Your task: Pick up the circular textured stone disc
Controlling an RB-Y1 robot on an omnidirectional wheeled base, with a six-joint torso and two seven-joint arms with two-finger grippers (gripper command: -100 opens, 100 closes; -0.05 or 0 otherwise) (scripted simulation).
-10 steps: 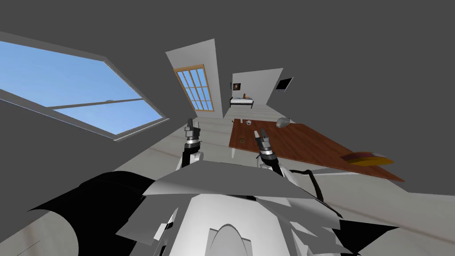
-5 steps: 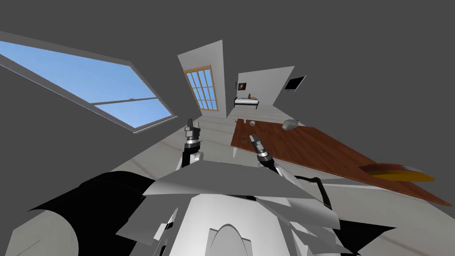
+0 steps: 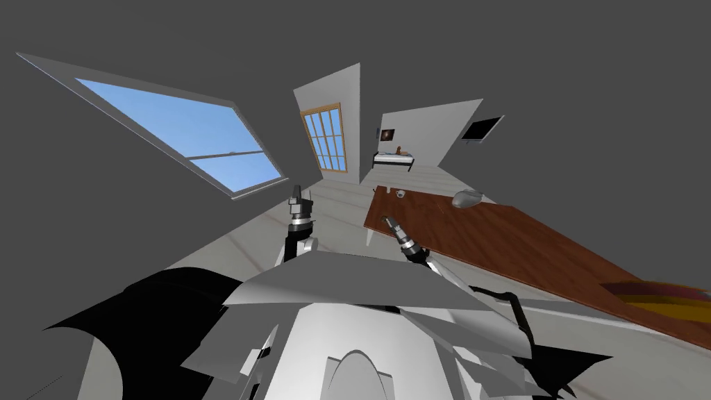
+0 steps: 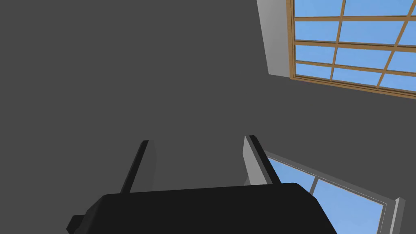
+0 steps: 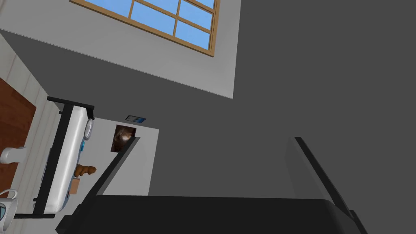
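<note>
Olive-brown disc (image 3: 466, 199), white cup (image 3: 400, 194) on table (image 3: 486, 236)

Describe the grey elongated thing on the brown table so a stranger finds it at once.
Find the long reddish-brown table on the robot's right. At its far edge lies a grey, elongated object with a tapered end, along from a small white cup. It is the only grey thing, bigger than the cup and far from the red-and-yellow object at the near end.

The round olive-brown stone disc (image 3: 466, 198) sits at the right gripper's fingertips on the brown table (image 3: 500, 239), close to the table's near edge.
</note>
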